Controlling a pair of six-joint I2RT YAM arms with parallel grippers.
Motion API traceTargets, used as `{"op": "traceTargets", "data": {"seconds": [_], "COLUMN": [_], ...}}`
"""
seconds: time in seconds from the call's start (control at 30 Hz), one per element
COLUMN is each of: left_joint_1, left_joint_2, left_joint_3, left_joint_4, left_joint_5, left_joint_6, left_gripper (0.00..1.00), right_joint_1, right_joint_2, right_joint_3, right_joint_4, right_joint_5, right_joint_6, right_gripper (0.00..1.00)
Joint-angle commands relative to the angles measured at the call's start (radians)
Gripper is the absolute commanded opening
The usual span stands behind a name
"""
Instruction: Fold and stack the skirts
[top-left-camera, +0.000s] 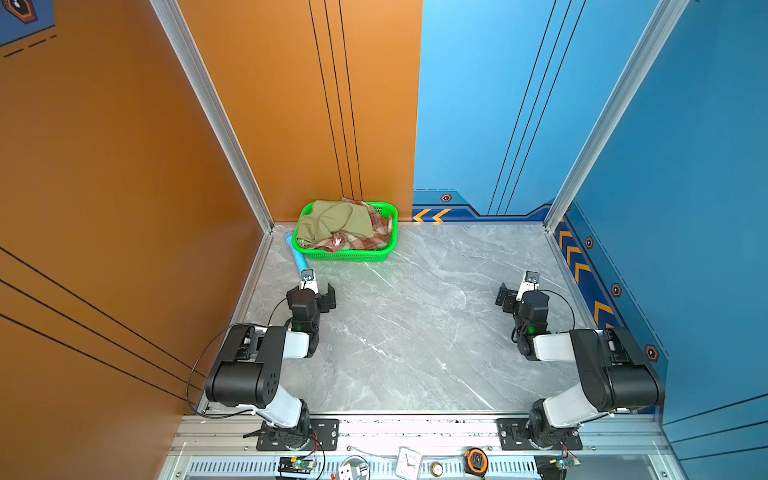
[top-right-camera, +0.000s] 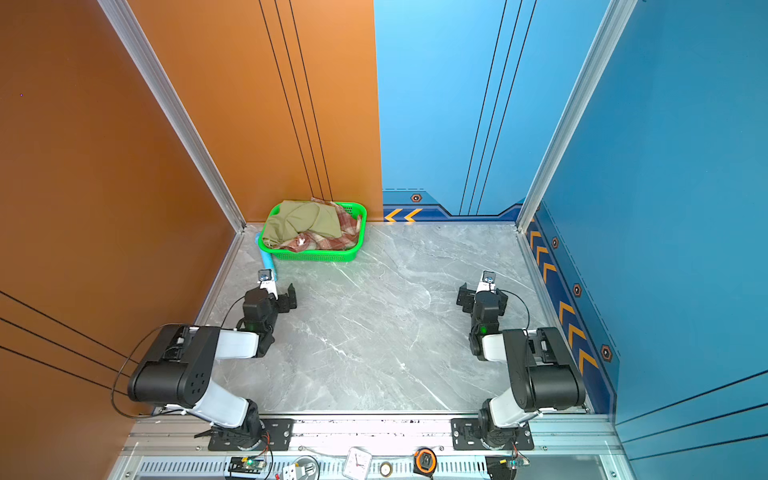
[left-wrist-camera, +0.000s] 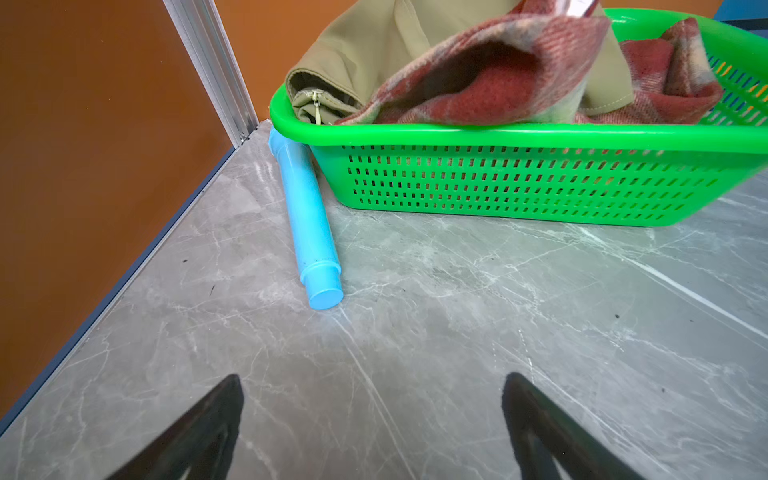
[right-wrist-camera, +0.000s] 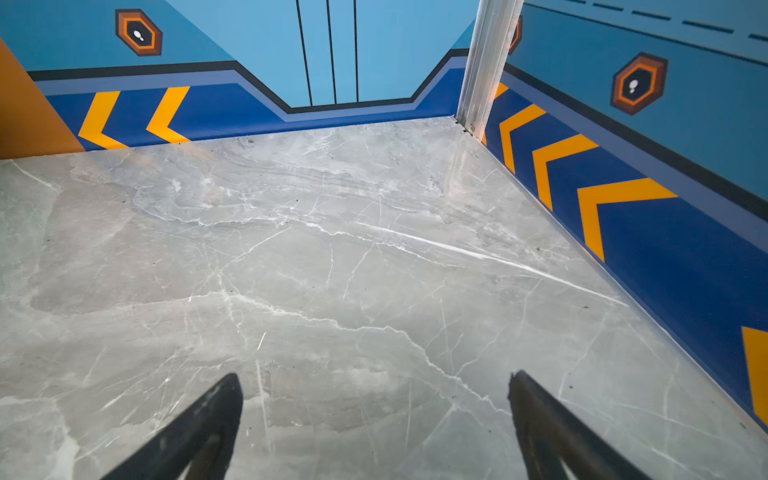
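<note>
The left tool (left-wrist-camera: 374, 377) is held wide open, its two dark fingers (left-wrist-camera: 208, 424) spread apart just above the grey marble-patterned desk (left-wrist-camera: 457, 311), and nothing is gripped between them. Ahead of this tool, a little beyond its fingertips and near the far corner of the desk, a green mesh basket (left-wrist-camera: 519, 183) is set against the orange wall (top-left-camera: 291, 124). Both visible skirts are found inside it, unfolded and crumpled together. The olive-green skirt (top-left-camera: 336, 222) is piled on top, on the side of the basket nearer the corner, and its zip is seen at the basket's rim in the left wrist view. The plaid skirt (top-left-camera: 370, 239), red-brown and cream, is spread beneath and beside it, and one fold is lying against the inside of the rim that faces the left tool. A blue plastic tube (left-wrist-camera: 309, 216) is laid flat on the desk just beside the basket's end wall, between the basket and the side wall, with its capped end turned towards the left tool; whether it touches the basket cannot be told. The right tool (right-wrist-camera: 375, 375) is likewise held wide open and empty, low over bare desk, with only the blue wall (right-wrist-camera: 395, 50) and its yellow chevrons ahead of it. The basket and skirts are placed well apart from this tool, across the desk on the left arm's side. Between the two tools only desk surface is seen.
</note>
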Motion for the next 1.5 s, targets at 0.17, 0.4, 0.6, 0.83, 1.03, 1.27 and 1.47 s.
{"op": "traceTargets", "data": {"seconds": [0.17, 0.4, 0.6, 0.83, 1.03, 1.27, 1.47], "left_joint_1": [-0.008, -0.026, -0.021, -0.003, -0.008, -0.008, -0.064], "left_joint_2": [0.001, 0.005, 0.007, 0.005, 0.006, 0.004, -0.081], "left_joint_3": [-0.009, -0.028, -0.022, -0.016, -0.012, -0.011, 0.032], "left_joint_4": [0.011, 0.053, 0.046, 0.030, 0.023, 0.019, -0.110], "left_joint_5": [-0.022, -0.029, -0.031, -0.027, -0.035, -0.042, -0.231], "left_joint_6": [0.016, 0.041, 0.033, 0.013, 0.012, 0.009, 0.021], "left_gripper": [0.98, 0.98, 0.98, 0.98, 0.98, 0.98, 0.98], "right_joint_1": [0.004, 0.004, 0.004, -0.002, 0.000, 0.056, 0.141], "right_joint_2": [0.011, 0.011, 0.011, 0.011, 0.011, 0.003, -0.242], "right_joint_3": [0.001, 0.001, 0.001, 0.001, 0.001, -0.031, 0.028], "right_joint_4": [0.022, 0.022, 0.022, 0.021, 0.020, 0.083, -0.253], "right_joint_5": [0.022, 0.022, 0.022, 0.010, 0.011, 0.058, 0.178], "right_joint_6": [0.000, 0.000, 0.000, 0.006, 0.004, -0.057, -0.067], "right_gripper": [1.00, 1.00, 1.00, 1.00, 1.00, 1.00, 1.00]}}
